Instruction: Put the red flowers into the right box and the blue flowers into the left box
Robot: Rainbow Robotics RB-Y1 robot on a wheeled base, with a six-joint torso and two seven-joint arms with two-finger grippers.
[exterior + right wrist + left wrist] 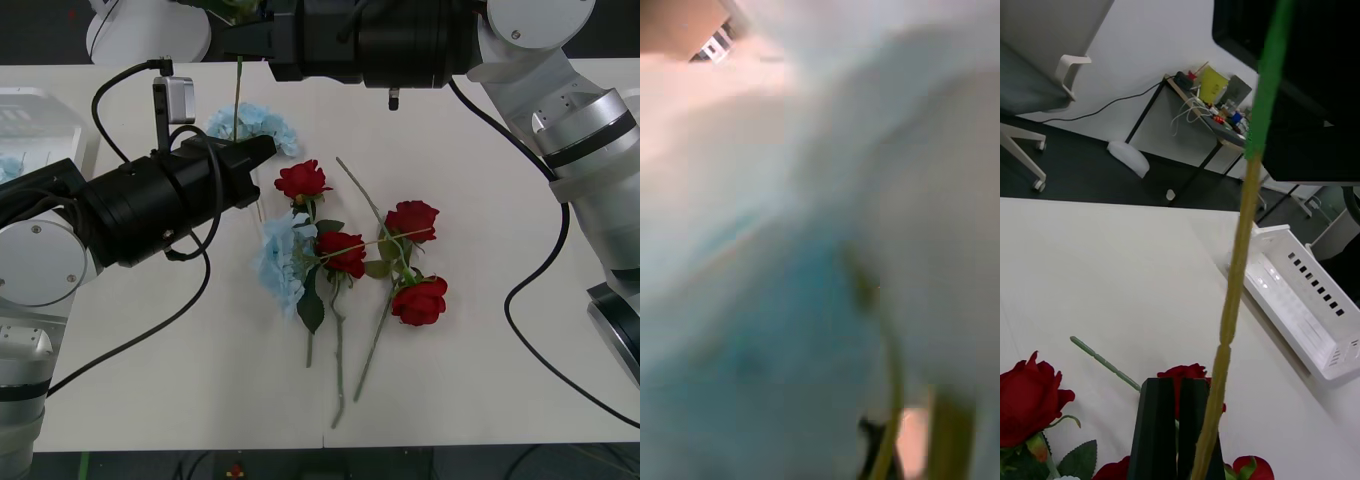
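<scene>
The left box (pixel 40 120) at far left already shows some blue. The left gripper (pixel 262 152) is closed on a stem (pixel 1232 315). Four red flowers (pixel 345 250) and two blue flowers (pixel 285 260) lie mid-table — unsorted. The right gripper (pixel 232 38) — its opening I cannot tell — hangs far, above a blue head.

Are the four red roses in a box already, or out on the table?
Out. All four red roses lie on the white table, stems crossing, beside a blue flower.

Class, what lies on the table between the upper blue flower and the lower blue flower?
Front view: the left gripper, fingers shut, and a red rose lie between the upper blue flower and lower one.
</scene>
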